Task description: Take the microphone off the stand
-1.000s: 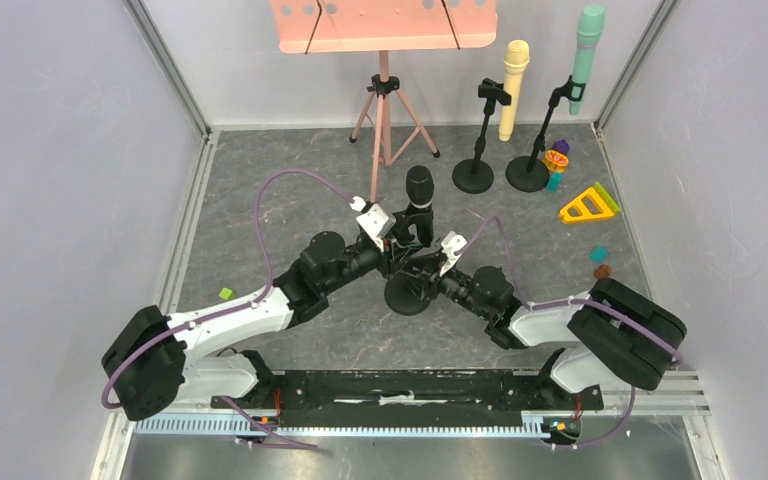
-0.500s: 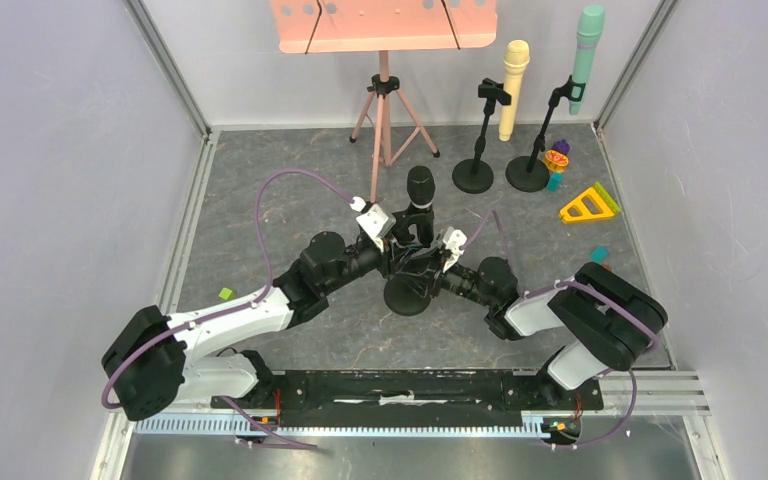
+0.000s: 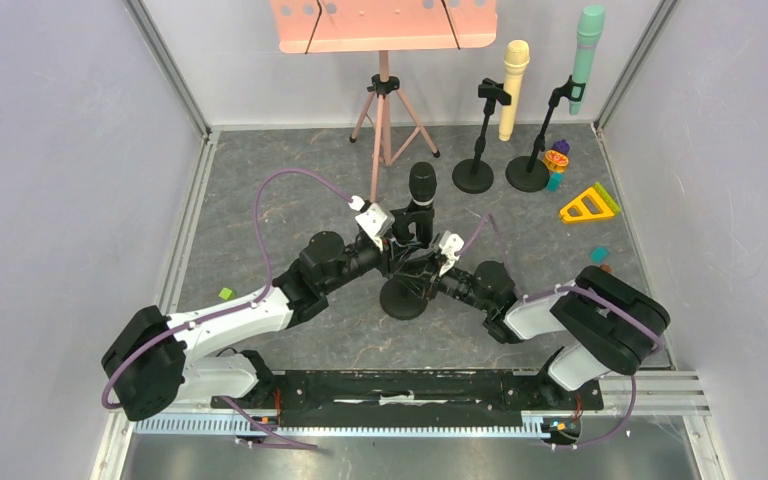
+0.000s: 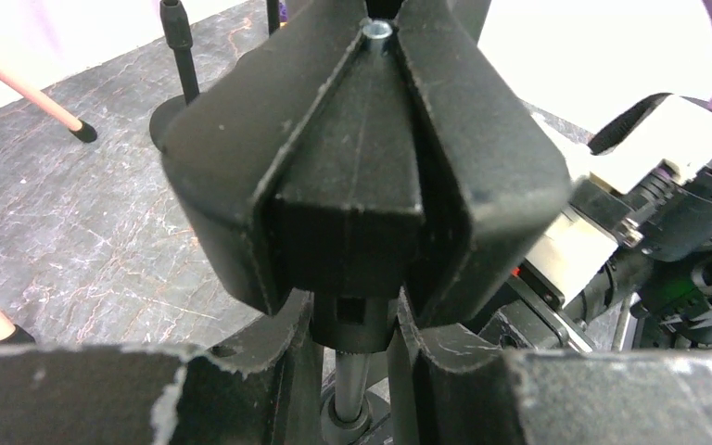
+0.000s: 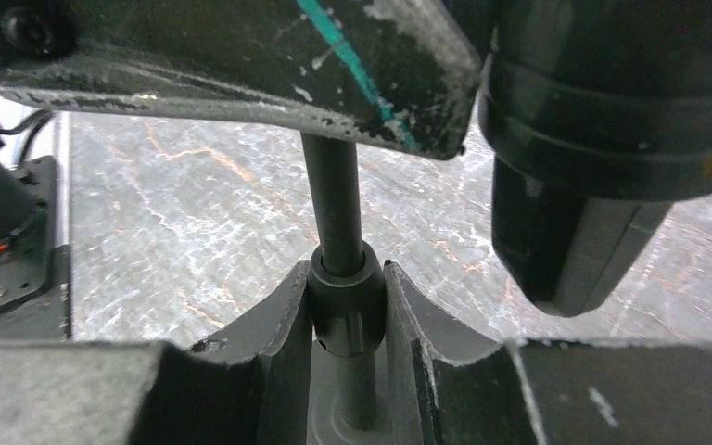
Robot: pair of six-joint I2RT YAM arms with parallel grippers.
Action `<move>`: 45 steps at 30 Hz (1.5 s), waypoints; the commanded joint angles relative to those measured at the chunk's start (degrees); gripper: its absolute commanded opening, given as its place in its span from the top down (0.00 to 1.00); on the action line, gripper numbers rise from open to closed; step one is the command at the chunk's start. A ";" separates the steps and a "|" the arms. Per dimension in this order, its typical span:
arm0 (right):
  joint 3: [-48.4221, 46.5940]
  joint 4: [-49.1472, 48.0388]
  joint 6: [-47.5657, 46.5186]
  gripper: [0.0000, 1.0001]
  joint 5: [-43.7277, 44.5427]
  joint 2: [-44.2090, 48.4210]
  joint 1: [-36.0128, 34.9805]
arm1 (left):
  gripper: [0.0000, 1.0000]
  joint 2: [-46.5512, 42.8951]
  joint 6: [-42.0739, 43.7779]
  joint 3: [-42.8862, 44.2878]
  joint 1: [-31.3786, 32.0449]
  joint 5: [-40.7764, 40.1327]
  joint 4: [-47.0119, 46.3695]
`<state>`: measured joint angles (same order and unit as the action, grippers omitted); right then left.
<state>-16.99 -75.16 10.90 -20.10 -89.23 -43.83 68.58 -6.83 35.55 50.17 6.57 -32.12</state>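
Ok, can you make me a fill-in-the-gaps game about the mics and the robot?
The mic in the middle is ____ in colour. The right gripper is shut on the ____ of the stand. At the back, a yellow mic stands beside a ____ one. The music stand is ____ on top.
Missing words: black; pole; green; pink.

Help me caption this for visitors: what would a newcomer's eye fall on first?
First, the black stand at the centre with the black microphone in its clip, gripped from both sides: the left gripper clamps under the clip, the right gripper clamps the pole's collar. Next, the pink music stand at the back wall, then the cream microphone and teal microphone upright at back right.
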 commanded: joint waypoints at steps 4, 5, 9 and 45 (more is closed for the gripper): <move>-1.38 9.39 -7.73 1.00 28.79 4.14 -7.89 | 0.98 -0.85 -0.46 -0.30 0.14 -0.42 -4.51; -1.06 8.82 -7.72 1.00 32.28 4.03 -9.08 | 0.98 -0.71 -0.46 -0.09 0.12 -0.28 -4.53; -0.61 9.38 -2.26 1.00 41.89 3.91 -10.35 | 0.98 -0.64 -0.55 0.31 0.16 -0.22 -4.22; -0.71 -8.07 4.51 0.79 -2.23 -2.66 1.39 | 0.98 -0.70 -0.99 -0.55 0.16 -0.51 -3.93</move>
<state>-15.46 -79.22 13.89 -21.61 -92.40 -42.63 68.79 -6.85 34.85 50.41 5.96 -33.41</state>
